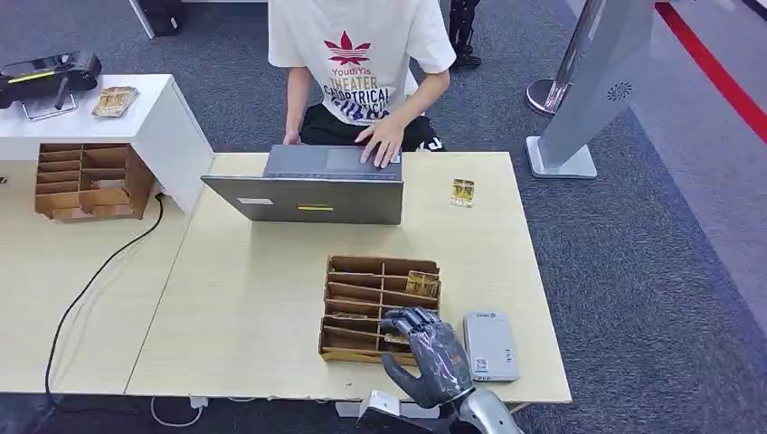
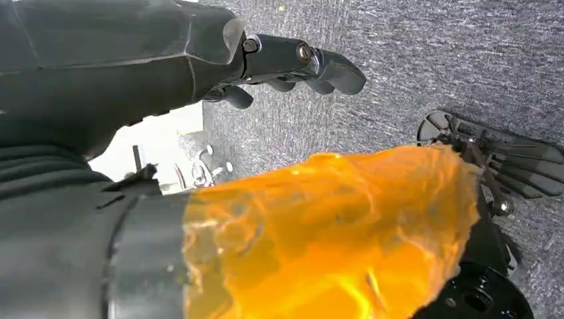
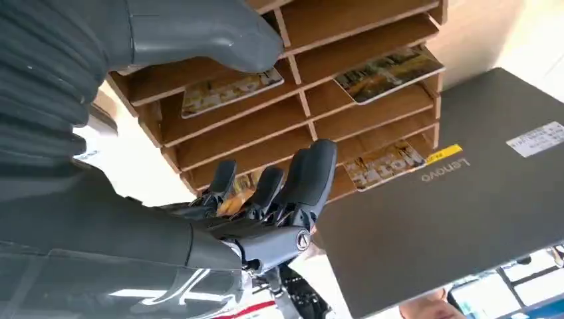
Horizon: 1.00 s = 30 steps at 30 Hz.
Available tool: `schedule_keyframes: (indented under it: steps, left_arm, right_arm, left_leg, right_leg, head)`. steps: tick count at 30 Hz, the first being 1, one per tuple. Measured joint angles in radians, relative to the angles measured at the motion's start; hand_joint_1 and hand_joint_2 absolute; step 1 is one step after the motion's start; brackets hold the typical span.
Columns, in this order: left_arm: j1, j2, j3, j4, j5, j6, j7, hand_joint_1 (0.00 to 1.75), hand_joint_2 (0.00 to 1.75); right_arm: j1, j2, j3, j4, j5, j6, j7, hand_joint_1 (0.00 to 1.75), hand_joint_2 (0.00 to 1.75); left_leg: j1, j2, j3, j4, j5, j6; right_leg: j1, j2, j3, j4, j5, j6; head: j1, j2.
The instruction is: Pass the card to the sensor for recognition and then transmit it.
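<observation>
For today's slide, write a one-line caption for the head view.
Robot's right hand reaches over the wooden card organizer, beside the grey card sensor.

A light wood table stands on grey carpet, with a second wood table butted against its left side and a white counter at the far left. A red stripe crosses the floor at the upper right, near a tilted grey stand on a flat base. Even indoor light falls over the room
</observation>
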Motion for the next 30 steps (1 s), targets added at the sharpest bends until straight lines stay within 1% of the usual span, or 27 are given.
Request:
schedule_keyframes:
  steps: [4, 5, 7, 9, 10, 11, 12, 13, 15, 16, 17, 18, 21, 23, 24, 25, 26, 27, 28, 30]
  left_arm:
    - [0.000, 0.000, 0.000, 0.000, -0.001, 0.000, 0.000, 0.00, 0.00]
    - [0.000, 0.000, 0.000, 0.000, -0.002, 0.000, 0.000, 0.00, 0.00]
    - [0.000, 0.000, 0.000, 0.000, -0.004, 0.000, 0.000, 0.00, 0.00]
    - [0.000, 0.000, 0.000, 0.000, -0.005, 0.000, 0.000, 0.00, 0.00]
    - [0.000, 0.000, 0.000, 0.000, -0.006, 0.000, 0.000, 0.00, 0.00]
    - [0.000, 0.000, 0.000, 0.000, -0.006, 0.000, 0.000, 0.00, 0.00]
    - [0.000, 0.000, 0.000, 0.000, -0.006, 0.000, 0.000, 0.00, 0.00]
    - [0.000, 0.000, 0.000, 0.000, -0.007, 0.000, 0.000, 0.00, 0.00]
    - [0.000, 0.000, 0.000, 0.000, -0.008, 0.000, 0.000, 0.00, 0.00]
    - [0.000, 0.000, 0.000, 0.000, -0.008, -0.001, 0.000, 0.00, 0.00]
    - [0.000, 0.000, 0.000, 0.000, -0.008, -0.001, 0.000, 0.00, 0.00]
    - [0.000, 0.000, 0.000, 0.000, -0.008, -0.001, 0.000, 0.00, 0.00]
    - [0.000, 0.000, 0.000, 0.000, -0.008, -0.001, 0.000, 0.00, 0.00]
    - [0.000, 0.000, 0.000, 0.000, -0.008, -0.001, 0.000, 0.00, 0.00]
    - [0.000, 0.000, 0.000, 0.000, -0.008, -0.001, 0.000, 0.00, 0.00]
    - [0.000, 0.000, 0.000, 0.000, -0.008, -0.001, 0.000, 0.00, 0.00]
    - [0.000, 0.000, 0.000, 0.000, -0.008, -0.001, 0.000, 0.00, 0.00]
    - [0.000, 0.000, 0.000, 0.000, -0.008, -0.001, 0.000, 0.00, 0.00]
    - [0.000, 0.000, 0.000, 0.000, -0.008, -0.001, 0.000, 0.00, 0.00]
    - [0.000, 0.000, 0.000, 0.000, -0.008, -0.001, 0.000, 0.00, 0.00]
  right_arm:
    - [-0.001, 0.000, -0.005, 0.018, 0.003, 0.000, 0.008, 0.73, 1.75]
    - [-0.002, 0.000, -0.006, 0.024, 0.003, -0.001, 0.009, 0.77, 1.75]
    - [-0.004, 0.000, -0.010, 0.034, 0.006, -0.002, 0.011, 0.77, 1.75]
    - [-0.006, 0.001, -0.016, 0.045, 0.010, -0.003, 0.016, 0.82, 1.75]
    - [-0.006, 0.001, -0.020, 0.049, 0.011, -0.004, 0.018, 0.82, 1.75]
    - [-0.006, 0.002, -0.025, 0.054, 0.014, -0.005, 0.020, 0.91, 1.75]
    - [-0.006, 0.002, -0.028, 0.058, 0.016, -0.005, 0.021, 1.03, 1.75]
    - [-0.006, 0.002, -0.030, 0.062, 0.019, -0.005, 0.021, 1.03, 1.75]
    - [-0.006, 0.002, -0.034, 0.070, 0.022, -0.006, 0.021, 1.31, 1.75]
    - [-0.006, 0.002, -0.037, 0.073, 0.023, -0.007, 0.022, 1.31, 1.75]
    - [-0.007, 0.003, -0.040, 0.076, 0.023, -0.008, 0.022, 1.34, 1.75]
    - [-0.009, 0.003, -0.043, 0.078, 0.023, -0.008, 0.022, 1.50, 1.75]
    - [-0.014, 0.006, -0.050, 0.085, 0.024, -0.011, 0.023, 1.61, 1.75]
    - [-0.017, 0.007, -0.052, 0.088, 0.024, -0.011, 0.023, 1.62, 1.75]
    - [-0.017, 0.008, -0.052, 0.090, 0.024, -0.012, 0.023, 1.59, 1.75]
    - [-0.017, 0.009, -0.053, 0.091, 0.024, -0.011, 0.023, 1.59, 1.75]
    - [-0.017, 0.010, -0.054, 0.092, 0.024, -0.011, 0.023, 1.64, 1.75]
    - [-0.017, 0.010, -0.054, 0.093, 0.024, -0.011, 0.023, 1.66, 1.75]
    - [-0.017, 0.010, -0.054, 0.095, 0.024, -0.011, 0.023, 1.64, 1.75]
    - [-0.017, 0.010, -0.054, 0.096, 0.024, -0.011, 0.023, 1.66, 1.75]
  left_leg:
    - [0.000, 0.000, 0.000, 0.000, 0.000, 0.000]
    - [0.000, 0.000, 0.000, 0.000, 0.000, 0.000]
    - [0.000, 0.000, 0.000, 0.000, 0.000, 0.000]
    - [0.000, 0.000, 0.000, 0.000, 0.000, 0.000]
    - [0.000, 0.000, 0.000, 0.000, 0.000, 0.000]
    - [0.000, 0.000, 0.000, 0.000, 0.000, 0.000]
    - [0.000, 0.000, 0.000, 0.000, 0.000, 0.000]
    - [0.000, 0.000, 0.000, 0.000, 0.000, 0.000]
    - [0.000, 0.000, 0.000, 0.000, 0.000, 0.000]
    - [0.000, 0.000, 0.000, 0.000, 0.000, 0.000]
    - [0.000, 0.000, 0.000, 0.000, 0.000, 0.000]
    - [0.000, 0.000, 0.000, 0.000, 0.000, 0.000]
    - [0.000, 0.000, 0.000, 0.000, 0.000, 0.000]
    - [0.000, 0.000, 0.000, 0.000, 0.000, 0.000]
    - [0.000, 0.000, 0.000, 0.000, 0.000, 0.000]
    - [0.000, 0.000, 0.000, 0.000, 0.000, 0.000]
    - [0.000, 0.000, 0.000, 0.000, 0.000, 0.000]
    - [0.000, 0.000, 0.000, 0.000, 0.000, 0.000]
    - [0.000, 0.000, 0.000, 0.000, 0.000, 0.000]
    - [0.000, 0.000, 0.000, 0.000, 0.000, 0.000]
  right_leg:
    - [0.000, 0.000, 0.000, 0.000, 0.000, 0.000]
    - [0.000, 0.000, 0.000, 0.000, 0.000, 0.000]
    - [0.000, 0.000, 0.000, 0.000, 0.000, 0.000]
    - [0.000, 0.000, 0.000, 0.000, 0.000, 0.000]
    - [0.000, 0.000, 0.000, 0.000, 0.000, 0.000]
    - [0.000, 0.000, 0.000, 0.000, 0.000, 0.000]
    - [0.000, 0.000, 0.000, 0.000, 0.000, 0.000]
    - [0.000, 0.000, 0.000, 0.000, 0.000, 0.000]
    - [0.000, 0.000, 0.000, 0.000, 0.000, 0.000]
    - [0.000, 0.000, 0.000, 0.000, 0.000, 0.000]
    - [0.000, 0.000, 0.000, 0.000, 0.000, 0.000]
    - [0.000, 0.000, 0.000, 0.000, 0.000, 0.000]
    - [0.000, 0.000, 0.000, 0.000, 0.000, 0.000]
    - [0.000, 0.000, 0.000, 0.000, 0.000, 0.000]
    - [0.000, 0.000, 0.000, 0.000, 0.000, 0.000]
    - [0.000, 0.000, 0.000, 0.000, 0.000, 0.000]
    - [0.000, 0.000, 0.000, 0.000, 0.000, 0.000]
    - [0.000, 0.000, 0.000, 0.000, 0.000, 0.000]
    - [0.000, 0.000, 0.000, 0.000, 0.000, 0.000]
    - [0.000, 0.000, 0.000, 0.000, 0.000, 0.000]
  head:
    - [0.000, 0.000]
    - [0.000, 0.000]
    - [0.000, 0.000]
    - [0.000, 0.000]
    - [0.000, 0.000]
    - [0.000, 0.000]
    - [0.000, 0.000]
    - [0.000, 0.000]
    - [0.000, 0.000]
    - [0.000, 0.000]
    - [0.000, 0.000]
    - [0.000, 0.000]
    - [0.000, 0.000]
    - [0.000, 0.000]
    - [0.000, 0.000]
    - [0.000, 0.000]
    - [0.000, 0.000]
    - [0.000, 0.000]
    - [0.000, 0.000]
    - [0.000, 0.000]
